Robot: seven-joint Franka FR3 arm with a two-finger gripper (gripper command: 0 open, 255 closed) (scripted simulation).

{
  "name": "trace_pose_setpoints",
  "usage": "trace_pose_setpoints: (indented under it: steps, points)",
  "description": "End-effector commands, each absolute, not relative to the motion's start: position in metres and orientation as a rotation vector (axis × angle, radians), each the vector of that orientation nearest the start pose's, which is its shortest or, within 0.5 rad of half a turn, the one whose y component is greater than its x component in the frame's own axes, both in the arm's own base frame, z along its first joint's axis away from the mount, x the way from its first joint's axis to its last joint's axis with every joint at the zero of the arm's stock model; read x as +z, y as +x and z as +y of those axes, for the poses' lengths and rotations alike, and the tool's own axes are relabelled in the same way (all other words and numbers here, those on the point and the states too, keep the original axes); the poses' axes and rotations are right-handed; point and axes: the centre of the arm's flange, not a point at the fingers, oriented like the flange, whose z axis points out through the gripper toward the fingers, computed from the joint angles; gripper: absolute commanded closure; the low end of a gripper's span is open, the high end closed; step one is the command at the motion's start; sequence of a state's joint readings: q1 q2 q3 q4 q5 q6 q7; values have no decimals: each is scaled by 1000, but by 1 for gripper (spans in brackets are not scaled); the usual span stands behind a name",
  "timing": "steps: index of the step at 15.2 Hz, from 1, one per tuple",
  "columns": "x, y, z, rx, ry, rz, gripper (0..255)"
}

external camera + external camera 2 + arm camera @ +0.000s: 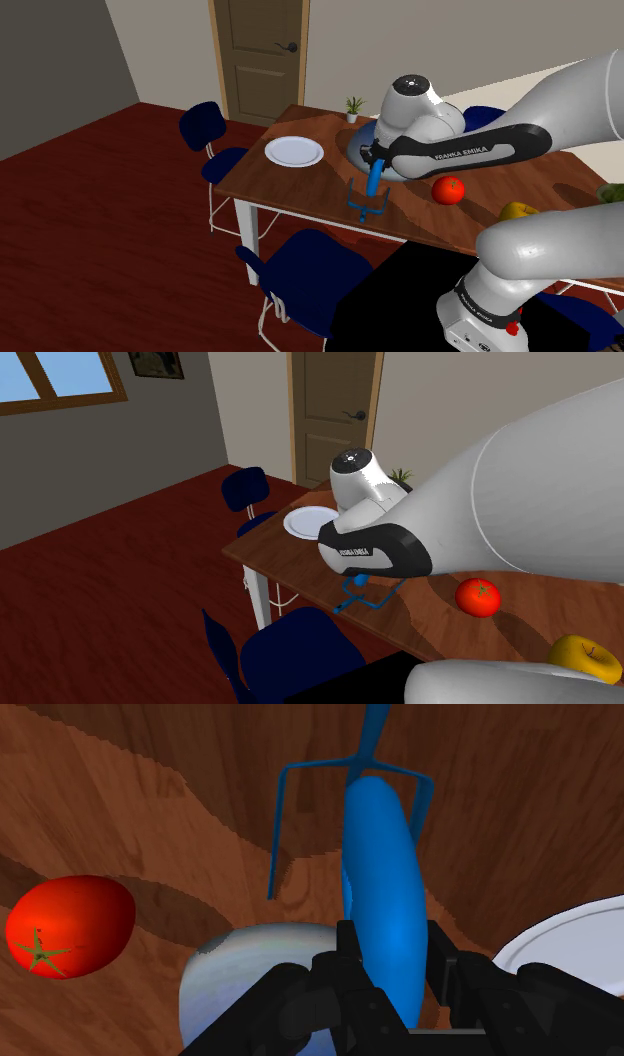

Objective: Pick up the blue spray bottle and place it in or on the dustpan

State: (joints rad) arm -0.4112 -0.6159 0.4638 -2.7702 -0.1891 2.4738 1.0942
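Observation:
My gripper (378, 160) is shut on the blue spray bottle (374, 180), a long smooth blue body. In the wrist view the fingers (441, 954) clasp the bottle (385, 894) from both sides. The dustpan, a thin blue wire-like frame (365, 206), lies on the table with its handle toward the table's front edge and also appears under the forearm (360, 592). A grey-blue rounded bowl lies on the wooden table right behind the gripper, and its pale rim (250, 969) sits just beside the fingers. I cannot tell whether the bottle touches the table.
A white plate (294, 151) lies at the shoulder view's left of the bowl. A red tomato (448, 189) and a yellow fruit (517, 211) lie to the right. A small plant (354, 105) stands at the back. Blue chairs (310, 270) stand along the front edge.

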Motion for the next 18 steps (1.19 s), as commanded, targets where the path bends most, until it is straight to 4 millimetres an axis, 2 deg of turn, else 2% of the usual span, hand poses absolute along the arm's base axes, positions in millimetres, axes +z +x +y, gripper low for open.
trace_pose_setpoints:
  steps: [1,6,10,18]
  points:
    - [400,372,10,-695,-2918,1497,0]
    - [400,372,10,-695,-2918,1497,0]
    - [445,359,28,-695,-2918,1497,0]
    - [445,359,28,-695,-2918,1497,0]
